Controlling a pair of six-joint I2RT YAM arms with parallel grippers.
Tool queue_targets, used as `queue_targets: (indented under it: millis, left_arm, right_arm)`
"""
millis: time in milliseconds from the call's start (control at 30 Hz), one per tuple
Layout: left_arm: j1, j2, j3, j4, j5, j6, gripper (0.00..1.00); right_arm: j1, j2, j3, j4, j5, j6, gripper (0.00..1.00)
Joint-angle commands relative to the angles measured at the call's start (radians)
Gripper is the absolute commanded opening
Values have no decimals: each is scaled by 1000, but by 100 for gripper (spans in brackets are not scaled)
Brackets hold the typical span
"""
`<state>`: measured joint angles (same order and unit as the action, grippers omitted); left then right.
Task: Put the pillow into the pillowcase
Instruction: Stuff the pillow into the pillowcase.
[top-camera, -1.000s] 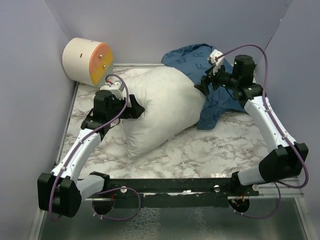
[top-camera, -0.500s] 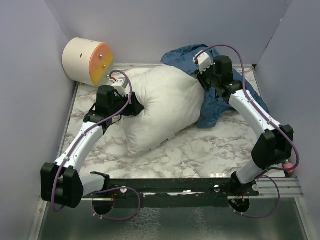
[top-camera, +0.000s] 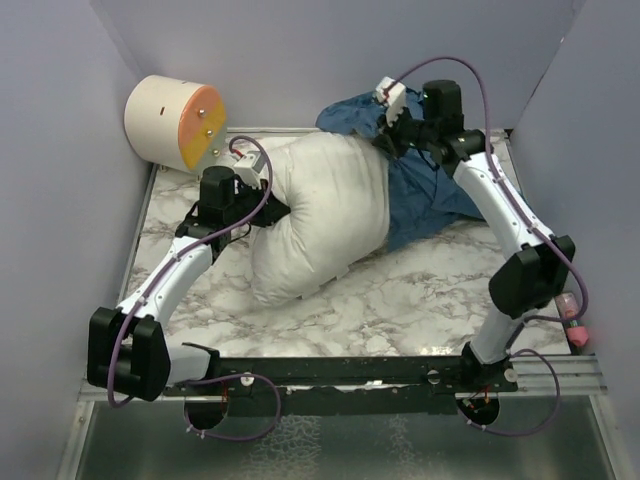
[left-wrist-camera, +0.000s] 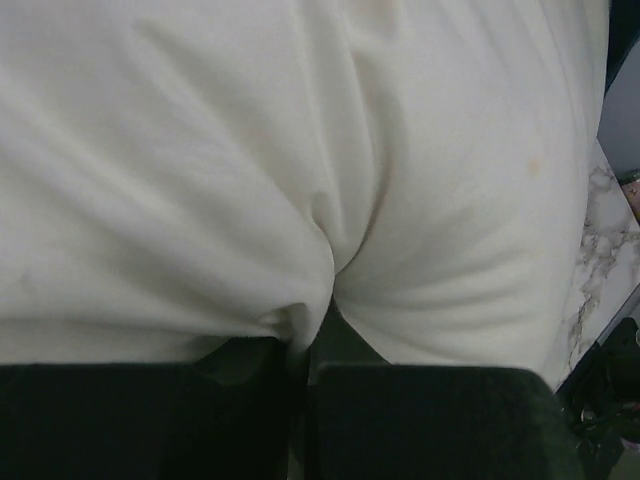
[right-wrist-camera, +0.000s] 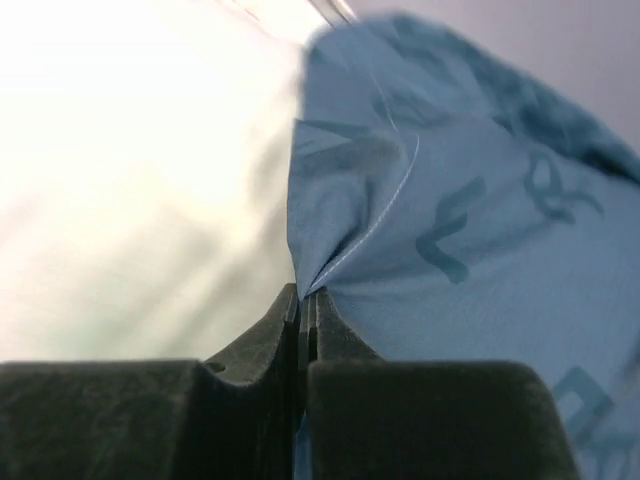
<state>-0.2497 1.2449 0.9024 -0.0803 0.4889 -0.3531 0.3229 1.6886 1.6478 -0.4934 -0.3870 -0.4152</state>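
Observation:
The plump white pillow (top-camera: 320, 215) lies across the middle of the marble table, its right end against the blue pillowcase (top-camera: 430, 195). At the pillow's left end my left gripper (top-camera: 272, 208) is shut on a pinch of white fabric; the left wrist view shows that fold of pillow (left-wrist-camera: 300, 200) squeezed between the jaws of the left gripper (left-wrist-camera: 305, 345). Behind the pillow, my right gripper (top-camera: 385, 140) is shut on the pillowcase's edge. In the right wrist view the blue printed pillowcase (right-wrist-camera: 460, 200) runs into the jaws of the right gripper (right-wrist-camera: 303, 300), beside the pillow (right-wrist-camera: 130, 190).
A cream cylinder with an orange face (top-camera: 175, 120) leans in the back left corner. Grey walls close in on the left, back and right. The black rail (top-camera: 350, 375) with both arm bases runs along the near edge of the marble table (top-camera: 400, 300).
Both grippers went from open to shut, the left on the pillow, the right on the pillowcase. The right arm swung left and toward the back; the pillowcase edge bunched up there.

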Motion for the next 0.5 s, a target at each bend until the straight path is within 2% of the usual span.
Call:
queue_targets:
  millis: [0, 67, 100, 167, 267, 367, 400, 467]
  left_arm:
    - [-83, 66, 96, 189, 125, -57, 0]
    - [-103, 77, 141, 220, 121, -82, 0]
    - [-108, 75, 151, 233, 115, -94, 0]
    - [-113, 63, 140, 271, 105, -117, 0]
    - [-115, 47, 65, 338, 100, -138, 0]
    - [-116, 54, -32, 421, 102, -191, 0]
    - [-116, 56, -56, 429, 91, -202, 0]
    - [-112, 52, -95, 397, 29, -207, 0]
  right_arm:
    - [202, 126, 378, -126, -506, 130, 1]
    - [297, 110, 337, -79, -495, 139, 1]
    - [311, 121, 330, -91, -538, 163, 1]
    - [312, 123, 257, -80, -519, 199, 1]
    - [285, 106, 120, -56, -388, 167, 1]
    - [263, 104, 33, -74, -346, 130, 1]
    - [261, 93, 9, -80, -340, 108, 4]
    - [253, 46, -38, -92, -343, 72, 30]
